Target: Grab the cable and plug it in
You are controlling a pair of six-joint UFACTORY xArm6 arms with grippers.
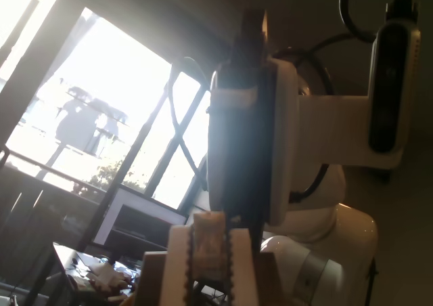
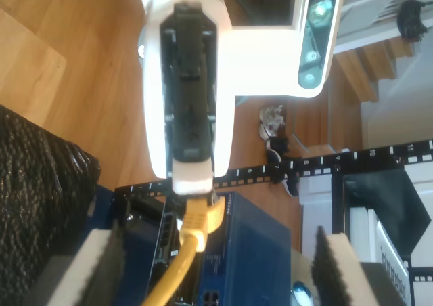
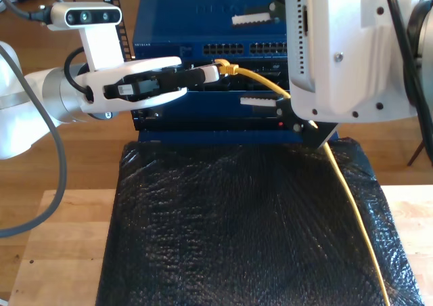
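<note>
**Away from the switch face: plug in my first gripper, its axis aimed at the ports**

Nearest the exterior camera, the black bubble-wrap mat (image 3: 237, 231) covers the wooden table, and the yellow network cable (image 3: 345, 204) runs slack across it on the exterior view's right. The cable then climbs toward the rack. My second gripper (image 3: 260, 59) hangs there with its jaws spread wide, holding nothing. In its wrist view the cable rises between its foam pads (image 2: 101, 265) without touching either.

Farther in, my first gripper (image 3: 203, 76) reaches in from the exterior view's left. It is pinched narrow on the plug itself. The boot (image 2: 196, 218) juts out from its tip.

Farthest, the blue network switch (image 3: 203, 11) stands with its port rows facing me. The plug is held in the air, away from that face, and it is not seated. As I judge it, the push belongs to my first gripper, straight along the plug's length into the port.
</note>
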